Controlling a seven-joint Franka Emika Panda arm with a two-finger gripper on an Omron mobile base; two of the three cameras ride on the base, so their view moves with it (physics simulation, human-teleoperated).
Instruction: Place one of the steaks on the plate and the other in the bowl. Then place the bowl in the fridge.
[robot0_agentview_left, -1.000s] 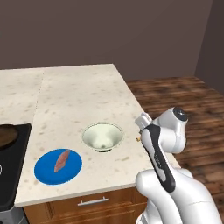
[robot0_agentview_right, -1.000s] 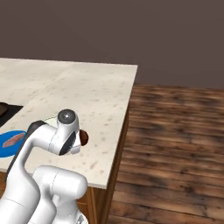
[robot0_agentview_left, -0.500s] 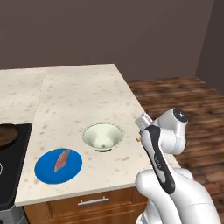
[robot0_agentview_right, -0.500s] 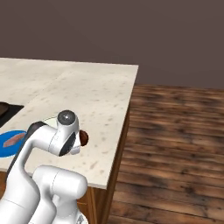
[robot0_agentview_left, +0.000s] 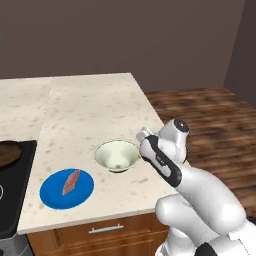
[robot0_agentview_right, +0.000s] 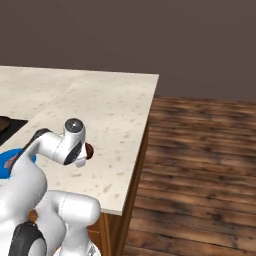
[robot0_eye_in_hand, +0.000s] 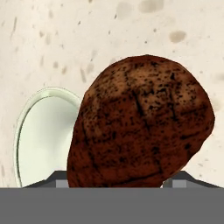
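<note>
Claw: the two-finger claw (robot0_agentview_right: 88, 151) of the white arm is clenched around the dark brown lump of steak (robot0_eye_in_hand: 142, 124); in the hand view the lump sits between the two dark finger tips and hides most of them.
Brown steak: it is held in the air above the counter, near the right edge, just beside the rim of the bowl. In the right base view a small brown piece (robot0_agentview_right: 89, 150) sticks out from the hand, toward the edge of the counter. In the hand view its long axis runs slanted, from lower left to upper right, and the broad, rounded end points to the upper right.
Bowl: the small round cream-white bowl with pale greenish inside (robot0_agentview_left: 117, 155) stands upright on the counter, with nothing visible inside. In the hand view the bowl (robot0_eye_in_hand: 43, 138) lies to the left of the held steak and partly behind it.
Pink steak: the flat pinkish-red slab (robot0_agentview_left: 70, 182) lies on the plate, near its middle. It is narrow, and its long axis runs from the near left to the far right in the left base view.
Plate: the flat round bright blue plate (robot0_agentview_left: 55, 196) sits on the counter near the front edge, left of the bowl and apart from it.
Counter: the beige speckled stone counter (robot0_agentview_left: 95, 110) carries the plate and the bowl.
</note>
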